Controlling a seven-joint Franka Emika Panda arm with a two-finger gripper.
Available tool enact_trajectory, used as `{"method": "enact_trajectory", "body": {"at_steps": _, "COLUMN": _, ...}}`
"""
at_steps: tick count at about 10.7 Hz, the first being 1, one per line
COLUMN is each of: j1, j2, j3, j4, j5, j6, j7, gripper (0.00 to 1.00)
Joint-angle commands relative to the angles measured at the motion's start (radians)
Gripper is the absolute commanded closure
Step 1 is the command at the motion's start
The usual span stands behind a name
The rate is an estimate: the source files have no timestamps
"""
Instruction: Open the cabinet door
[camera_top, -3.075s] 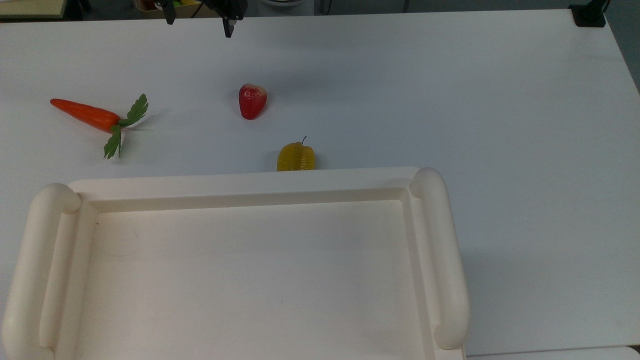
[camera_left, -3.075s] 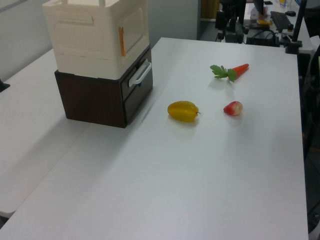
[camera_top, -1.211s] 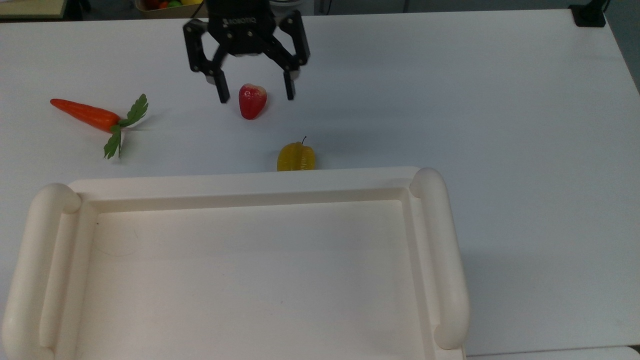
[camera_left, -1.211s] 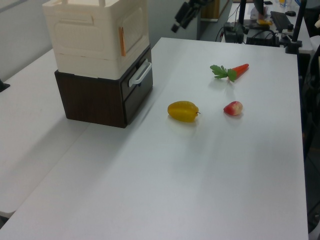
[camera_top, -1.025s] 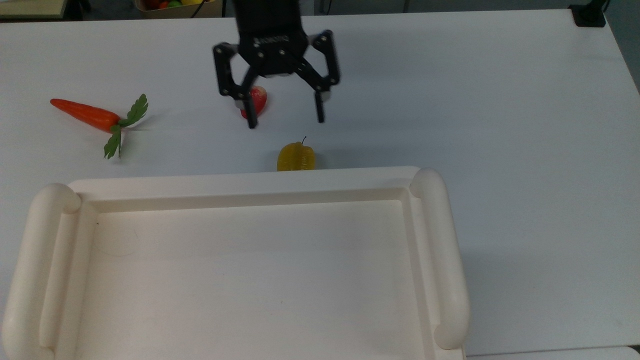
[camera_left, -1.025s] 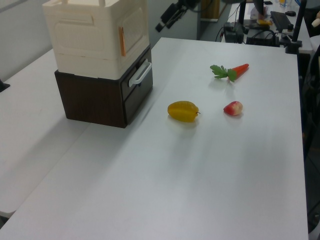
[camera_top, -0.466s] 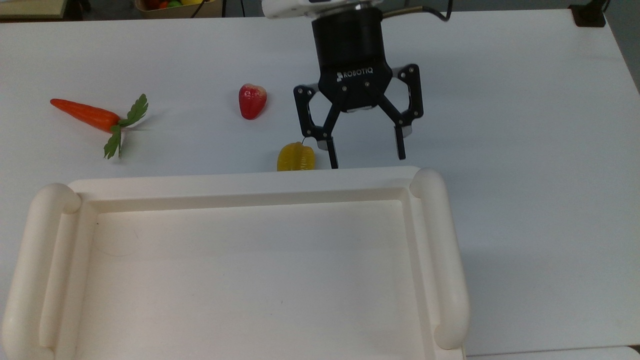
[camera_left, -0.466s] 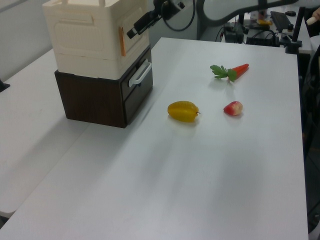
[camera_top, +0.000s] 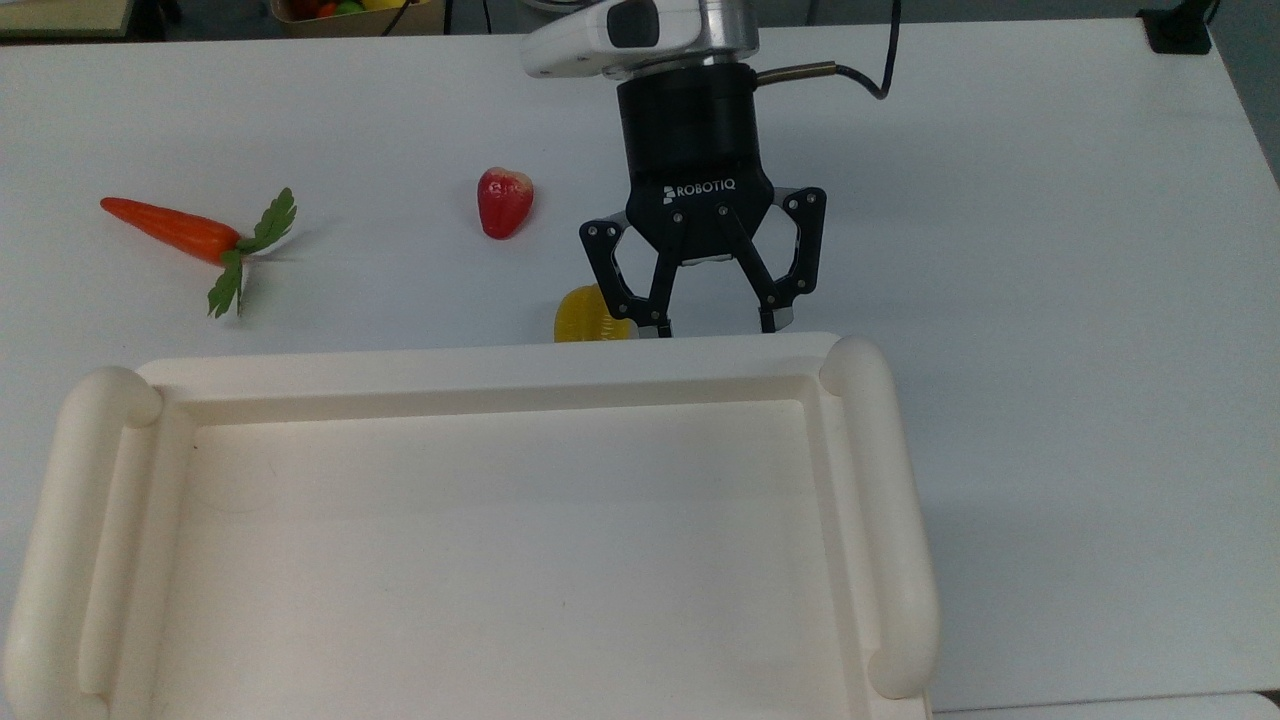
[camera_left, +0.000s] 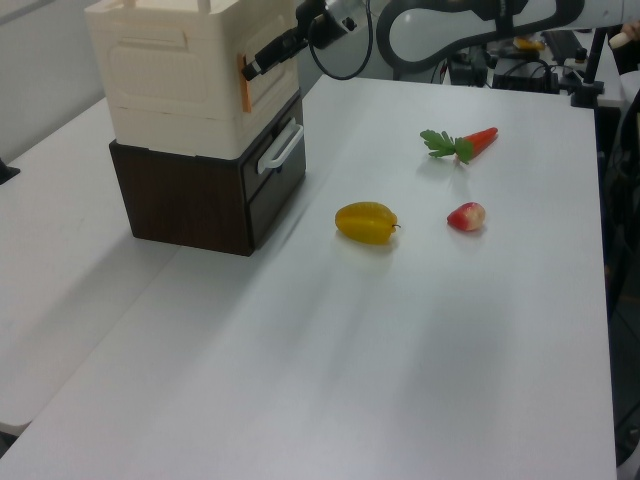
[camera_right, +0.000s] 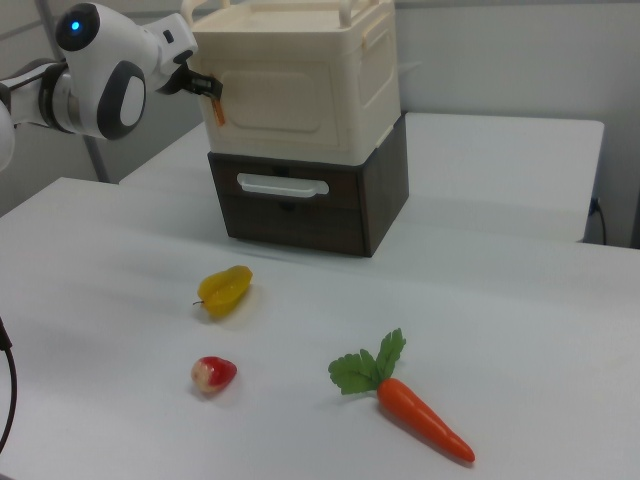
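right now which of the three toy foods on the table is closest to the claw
The yellow starfruit: in the top view it sits right beside the claw, while the red fruit and the carrot lie farther toward the top view's left.

Setting: robotics lab or test room. You have a wide white table (camera_left: 450, 380) carrying toy produce, namely a plastic carrot (camera_right: 420, 420) and a star fruit (camera_left: 366, 221). At the left view's upper right, a cluttered bench with cables and stands (camera_left: 520, 60). At the top view's upper right, a black clamp mount (camera_top: 1178, 28) on the table corner.
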Motion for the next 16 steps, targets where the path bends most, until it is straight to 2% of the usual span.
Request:
{"method": "enact_trajectory", "body": {"at_steps": 1, "j1": 0.019, "j2": 0.039, "j3": -0.024, "j4": 0.022, "j5": -0.013, "j6": 0.074, "j7": 0.020, "gripper": 0.47}}
{"method": "enact_trajectory", "body": {"at_steps": 3, "j1": 0.020, "j2": 0.045, "j3": -0.025, "j4": 0.030, "j5": -0.013, "j6": 0.079, "j7": 0.020, "gripper": 0.52}}
{"method": "enact_trajectory", "body": {"at_steps": 5, "j1": 0.019, "j2": 0.050, "j3": -0.024, "j4": 0.030, "j5": -0.049, "j6": 0.088, "j7": 0.021, "gripper": 0.56}}
{"method": "enact_trajectory", "body": {"at_steps": 7, "j1": 0.020, "j2": 0.058, "j3": -0.024, "j4": 0.030, "j5": -0.050, "j6": 0.107, "j7": 0.020, "gripper": 0.72}}
{"method": "enact_trajectory", "body": {"at_steps": 10, "j1": 0.019, "j2": 0.054, "j3": -0.024, "j4": 0.025, "j5": -0.053, "j6": 0.108, "j7": 0.020, "gripper": 0.92}}
{"method": "enact_trajectory", "body": {"at_steps": 12, "j1": 0.019, "j2": 0.030, "j3": -0.022, "j4": 0.005, "j5": -0.052, "j6": 0.101, "j7": 0.020, "gripper": 0.97}}
{"method": "enact_trajectory", "body": {"at_steps": 14, "j1": 0.019, "j2": -0.054, "j3": -0.010, "j4": -0.080, "j5": -0.038, "j6": 0.078, "j7": 0.021, "gripper": 0.99}}
{"method": "enact_trajectory", "body": {"at_steps": 16, "j1": 0.011, "j2": -0.111, "j3": -0.010, "j4": -0.098, "j5": -0.036, "j6": -0.081, "j7": 0.023, "gripper": 1.00}}
